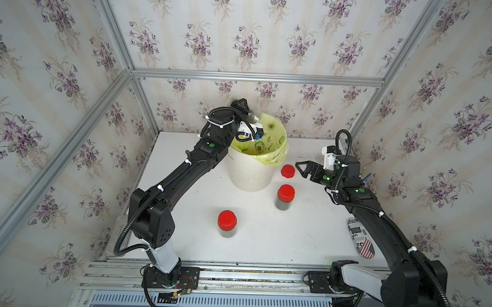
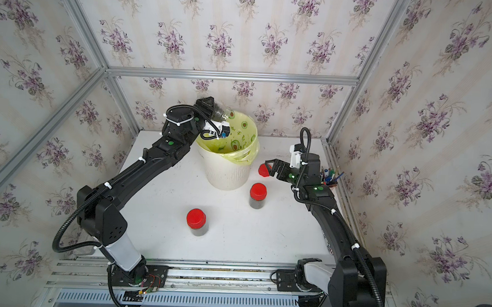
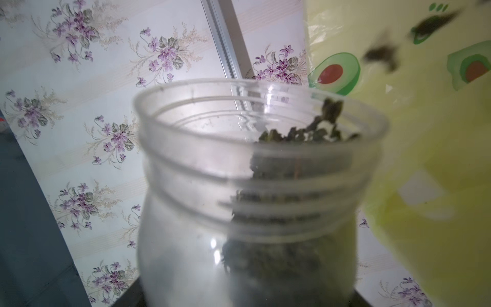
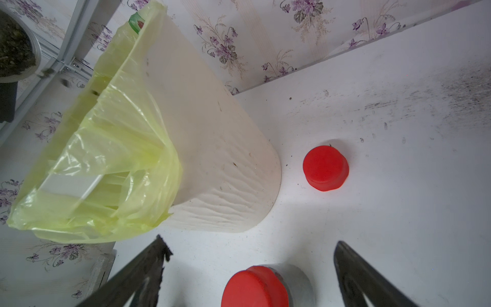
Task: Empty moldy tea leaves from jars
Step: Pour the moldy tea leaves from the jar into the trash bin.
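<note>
My left gripper (image 1: 243, 108) is shut on an uncapped clear jar (image 1: 254, 117), tipped mouth-first over the far rim of the cream bin (image 1: 249, 171). In the left wrist view the moldy tea leaves (image 3: 305, 133) slide along the jar (image 3: 239, 186) to its mouth. Some shreds (image 3: 382, 54) are falling in front of the yellow bag. My right gripper (image 1: 300, 170) is open and holds nothing, just right of a loose red cap (image 1: 287, 171). Two capped jars of dark leaves stand upright: one (image 1: 285, 196) in front of the bin, one (image 1: 227, 224) nearer the front.
A pen cup (image 2: 328, 178) stands behind my right wrist by the right wall. A printed pouch (image 1: 360, 238) lies near the right arm's elbow. Papered walls and aluminium posts close in the white table (image 1: 263, 247) on three sides.
</note>
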Controlling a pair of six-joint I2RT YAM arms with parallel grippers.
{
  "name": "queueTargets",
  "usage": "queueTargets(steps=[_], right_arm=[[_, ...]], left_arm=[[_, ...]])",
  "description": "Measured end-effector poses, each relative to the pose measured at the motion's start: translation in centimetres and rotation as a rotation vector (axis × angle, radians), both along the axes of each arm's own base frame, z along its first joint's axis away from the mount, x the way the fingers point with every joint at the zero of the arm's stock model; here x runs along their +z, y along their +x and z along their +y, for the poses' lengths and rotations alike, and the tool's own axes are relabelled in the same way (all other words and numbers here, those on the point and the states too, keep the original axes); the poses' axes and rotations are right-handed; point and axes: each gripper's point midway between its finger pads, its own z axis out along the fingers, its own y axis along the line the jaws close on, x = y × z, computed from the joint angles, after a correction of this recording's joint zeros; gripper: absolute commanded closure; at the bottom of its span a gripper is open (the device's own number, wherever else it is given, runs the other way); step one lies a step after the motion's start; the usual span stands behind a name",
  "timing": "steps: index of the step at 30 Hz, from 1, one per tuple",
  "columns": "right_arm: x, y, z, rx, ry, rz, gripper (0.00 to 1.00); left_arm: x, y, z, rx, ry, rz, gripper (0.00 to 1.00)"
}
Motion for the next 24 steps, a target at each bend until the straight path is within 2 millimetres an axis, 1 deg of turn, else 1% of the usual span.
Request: queueTargets(steps=[6,11,15,18,22,24], right_arm=[[0.0,-0.1,0.2,0.006,0.01,0.005,0.04],[0.0,-0.2,0.2,0.009,0.018,0.01,0.04],[-0.1,-0.2,0.3,0.011,0.023,0.014,0.04],[-0.2,-0.2,0.3,0.011,0.026,0.018,0.04],[-0.4,-0.3,0.4,0.014,0.031,0.025,0.05],[-0.4,-0.3,0.4,0.014,0.031,0.026,0.05]], left_arm=[[0.6,-0.2,0.1,0.001,0.019,-0.032,0.51],[0.6,-0.2,0.7,0.017,0.033,-0.028,0.51],[0.0,-0.4,1.5,0.039,0.052,0.008,0.51],[-1.0,-0.6,2.2,0.062,0.072,0.045,0.51],[-2.8,-0.7,2.5,0.072,0.104,0.104,0.51],[-3.2,-0.7,2.6,0.075,0.112,0.119,0.51]])
